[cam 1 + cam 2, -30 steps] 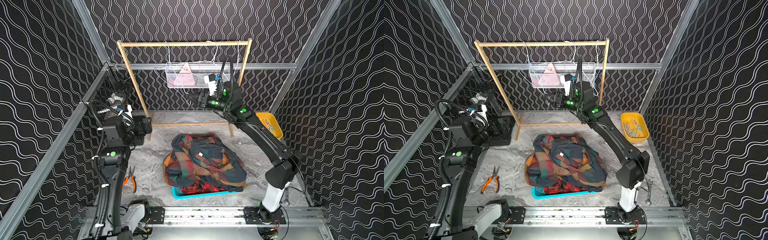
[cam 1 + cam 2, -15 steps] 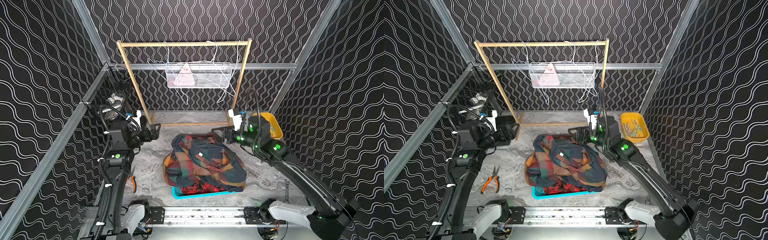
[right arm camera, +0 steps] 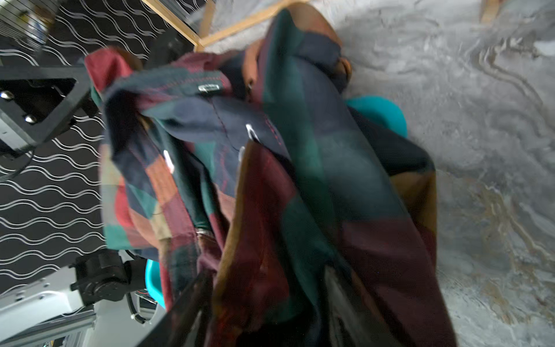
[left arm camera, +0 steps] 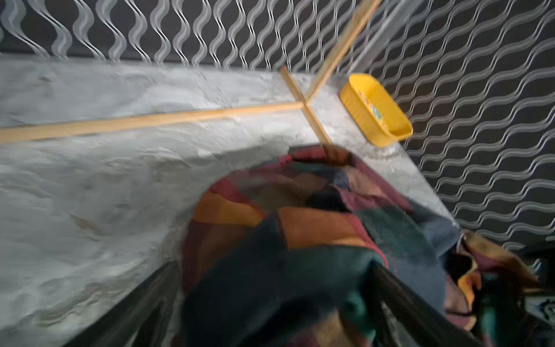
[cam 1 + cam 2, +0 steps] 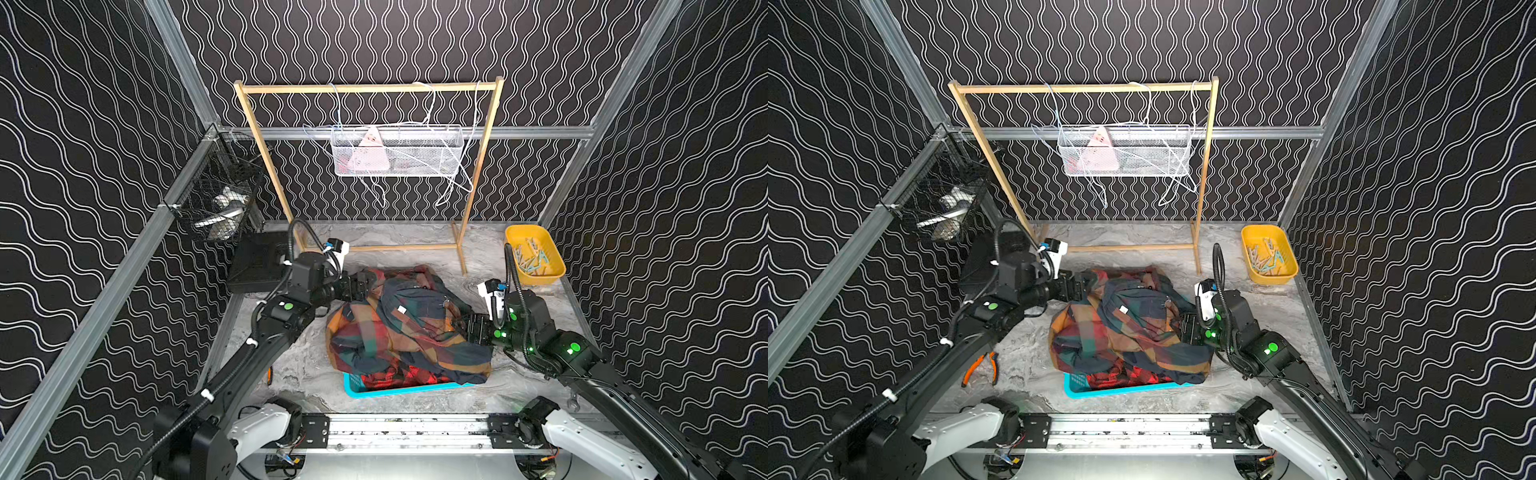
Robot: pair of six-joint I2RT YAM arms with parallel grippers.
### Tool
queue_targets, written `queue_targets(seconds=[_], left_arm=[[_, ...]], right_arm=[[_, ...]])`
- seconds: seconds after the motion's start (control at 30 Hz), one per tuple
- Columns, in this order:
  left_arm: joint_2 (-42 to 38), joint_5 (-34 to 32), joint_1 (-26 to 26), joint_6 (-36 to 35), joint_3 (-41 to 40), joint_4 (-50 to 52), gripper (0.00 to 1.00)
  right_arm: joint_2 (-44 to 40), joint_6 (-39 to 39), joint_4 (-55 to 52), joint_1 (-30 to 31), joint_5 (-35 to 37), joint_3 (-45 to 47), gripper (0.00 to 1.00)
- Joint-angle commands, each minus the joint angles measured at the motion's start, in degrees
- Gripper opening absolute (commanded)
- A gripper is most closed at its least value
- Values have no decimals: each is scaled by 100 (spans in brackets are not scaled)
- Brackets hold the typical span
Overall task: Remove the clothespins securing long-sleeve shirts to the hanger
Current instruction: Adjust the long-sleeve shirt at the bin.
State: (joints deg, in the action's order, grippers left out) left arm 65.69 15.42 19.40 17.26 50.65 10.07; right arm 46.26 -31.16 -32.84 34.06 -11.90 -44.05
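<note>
nearest, a crumpled heap of checked flannel long-sleeve shirts (image 5: pixel 399 328) overflows a teal plastic basket (image 5: pixel 399 390). the right gripper (image 5: pixel 471 328) noses into its right edge, jaws hidden in cloth, so i cannot tell its grip. the left gripper (image 5: pixel 365 287), spread wide, meets the far-left edge. the pastel plastic clothespins (image 5: pixel 530 259) lie beyond in a yellow plastic tray (image 5: pixel 557 272), on the right arm's side.

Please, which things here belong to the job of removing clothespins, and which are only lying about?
Belong to the job: shirts, clothespins, yellow tray, wooden rack.
Only lying about: pliers, black wire basket, white mesh basket.
</note>
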Motion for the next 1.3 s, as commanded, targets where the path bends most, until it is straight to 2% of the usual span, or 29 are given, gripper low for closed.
queue_targets(seconds=[0.0,0.07,0.17,0.37,0.5,0.67,0.83,0.97,1.13,1.27], left_arm=[[238,-523,537,193,-155,-683,99],[342,-733,974,233,-258,-793,99],[477,-1039,1503,321,-486,-817,99],[672,-1453,2328,709,-1278,-1193,99],[894,-1804,2521,787,-1614,-1351,99],[1251,-1922,2519,717,-1743,-1504,99],[1287,-2060,2530,605,-1786,-1534,99],[858,-2004,2539,474,-1574,-1187,99],[124,-2078,2538,212,-1159,-598,99],[-314,-2134,2540,113,-907,-241,99]], right_arm=[[197,-188,575,6,-324,141,36],[402,-220,934,13,-484,183,19],[766,-224,1382,35,-620,213,8],[1652,-303,2194,176,-689,388,5],[2174,-442,2709,288,-606,807,8],[2271,-594,2945,452,-271,1215,18],[1574,-467,2247,470,130,985,36],[912,-222,1459,463,326,478,62],[555,112,927,444,637,-209,77],[1125,530,1065,205,545,-665,84]])
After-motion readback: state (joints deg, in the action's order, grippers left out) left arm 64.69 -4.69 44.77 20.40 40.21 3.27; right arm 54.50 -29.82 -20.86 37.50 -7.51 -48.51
